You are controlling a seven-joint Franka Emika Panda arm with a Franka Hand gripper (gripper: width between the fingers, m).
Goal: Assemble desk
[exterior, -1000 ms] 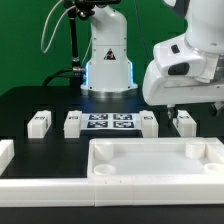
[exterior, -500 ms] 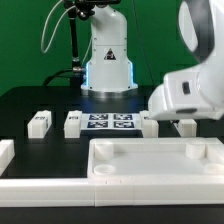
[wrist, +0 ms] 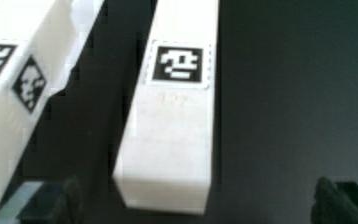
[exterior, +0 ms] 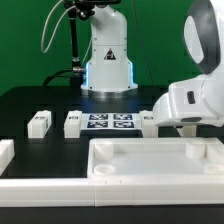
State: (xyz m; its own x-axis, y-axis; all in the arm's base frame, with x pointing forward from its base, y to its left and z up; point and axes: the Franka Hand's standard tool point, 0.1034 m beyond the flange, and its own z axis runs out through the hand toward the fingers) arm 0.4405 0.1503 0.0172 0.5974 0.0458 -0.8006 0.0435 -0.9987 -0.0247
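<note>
1. Tabletop (exterior: 150, 160): is lying rim-up at the front of the table, not shifting over the last second. Its corner sockets are showing bare. Judgement: no leg is fitted yet, so the desk is only beginning.
2. Arm (exterior: 196, 98): is coming down on the exterior view's right, sitting clearly lower than a second ago. It is now covering the end of the row of parts behind the tabletop. Judgement: the approach to a first pick is nearly finishing.
3. Marker board (exterior: 110, 122): is lying flat mid-row and taking no part.
4. Gripper (wrist: 190, 203): is hanging with its jaws spread wide and is holding nothing.
5. Spare legs: left leg (exterior: 39, 123) and second leg (exterior: 72, 123) are resting left of the marker board. Third leg (exterior: 149, 122) is peeking out just beside the arm. None are moving.
6. Target leg (wrist: 172, 120): is lying flat behind the tabletop's far rim, tag facing up, directly beneath the gripper. Its near end is reaching in between the fingers (wrist: 43, 203), apparently touching neither.
</note>
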